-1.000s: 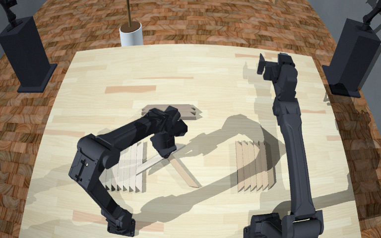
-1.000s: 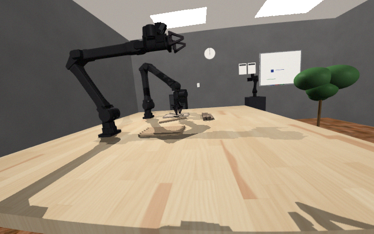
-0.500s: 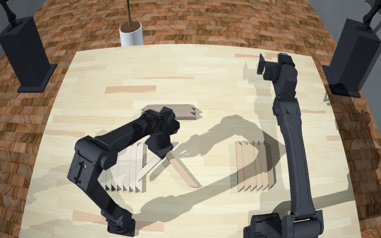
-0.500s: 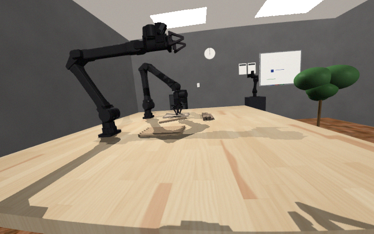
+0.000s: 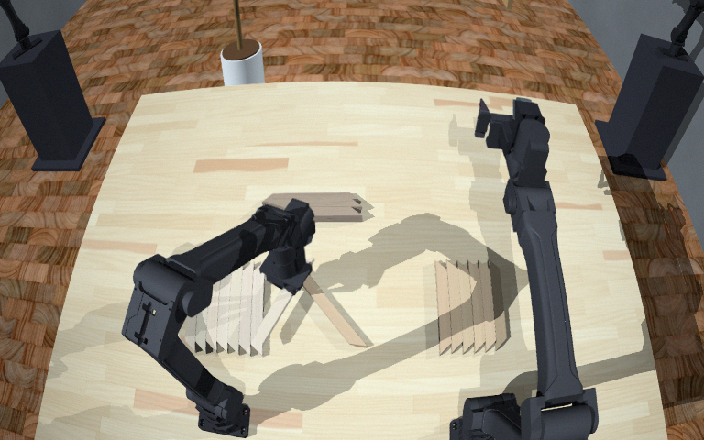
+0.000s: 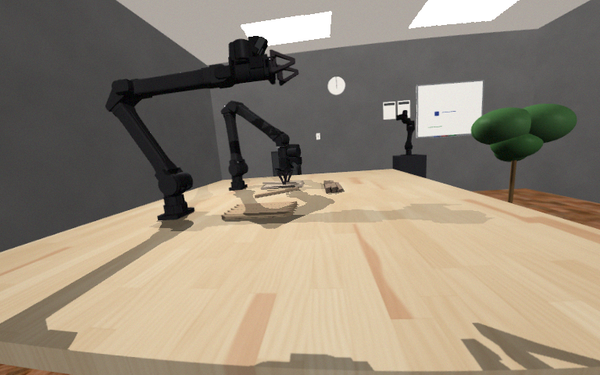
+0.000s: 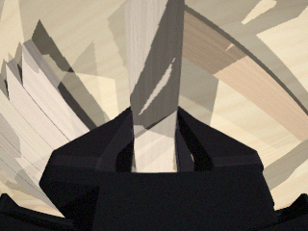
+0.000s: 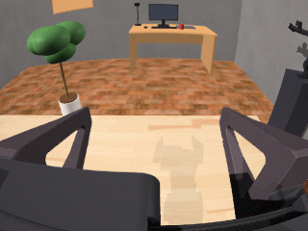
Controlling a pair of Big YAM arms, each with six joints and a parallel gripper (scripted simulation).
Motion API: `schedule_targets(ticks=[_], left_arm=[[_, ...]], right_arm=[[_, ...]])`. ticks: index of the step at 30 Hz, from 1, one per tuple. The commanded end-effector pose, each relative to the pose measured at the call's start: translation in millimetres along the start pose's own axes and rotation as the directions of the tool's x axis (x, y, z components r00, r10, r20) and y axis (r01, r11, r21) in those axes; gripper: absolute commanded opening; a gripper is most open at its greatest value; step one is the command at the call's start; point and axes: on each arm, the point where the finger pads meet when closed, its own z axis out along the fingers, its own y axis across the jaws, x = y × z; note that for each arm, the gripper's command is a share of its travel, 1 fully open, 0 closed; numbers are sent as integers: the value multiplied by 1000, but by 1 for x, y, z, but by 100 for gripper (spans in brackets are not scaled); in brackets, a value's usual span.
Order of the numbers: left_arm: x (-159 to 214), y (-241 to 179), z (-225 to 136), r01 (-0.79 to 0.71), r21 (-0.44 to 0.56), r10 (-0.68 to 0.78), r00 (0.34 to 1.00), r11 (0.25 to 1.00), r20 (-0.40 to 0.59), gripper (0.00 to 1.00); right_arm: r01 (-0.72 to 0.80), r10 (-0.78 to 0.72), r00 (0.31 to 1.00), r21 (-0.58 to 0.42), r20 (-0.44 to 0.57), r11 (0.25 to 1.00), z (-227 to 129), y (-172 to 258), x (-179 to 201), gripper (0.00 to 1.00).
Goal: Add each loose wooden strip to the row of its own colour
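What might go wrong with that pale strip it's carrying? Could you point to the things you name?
The pale strip [image 5: 273, 317] [image 7: 154, 72] in the left gripper [image 5: 299, 285] [image 6: 285, 182] [image 7: 154, 114] slants beside the white row [image 5: 244, 311] [image 7: 36, 96], so it could knock that row crooked. Its other end might nudge the loose tan strip [image 5: 335, 313] [image 7: 260, 82] close by.

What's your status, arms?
Left fingers shut on whitish strip. Right fingers open. Tan strip loose beside whitish one.

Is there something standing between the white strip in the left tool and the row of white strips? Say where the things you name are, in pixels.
Nothing visible stands between the white strip [image 5: 275, 317] [image 7: 154, 63] in the left tool [image 5: 298, 290] [image 7: 154, 114] and the white row [image 5: 244, 311] [image 7: 43, 106]. The tan strip [image 5: 335, 313] [image 7: 260, 82] lies on the opposite side.
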Motion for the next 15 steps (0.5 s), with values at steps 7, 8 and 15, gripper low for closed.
schedule_targets(ticks=[7,8,15], left_arm=[[2,13,-4,222,0,-222,975,975,26,0],[2,14,-2,237,1,-237,971,971,28,0],[8,25,-7,367,8,-367,929,930,42,0]], right_arm=[[6,-7,998,5,60,1000,5,-1,-40,100],[6,-7,998,6,64,1000,5,-1,-43,100],[6,-7,998,9,66,1000,5,-3,-44,100]])
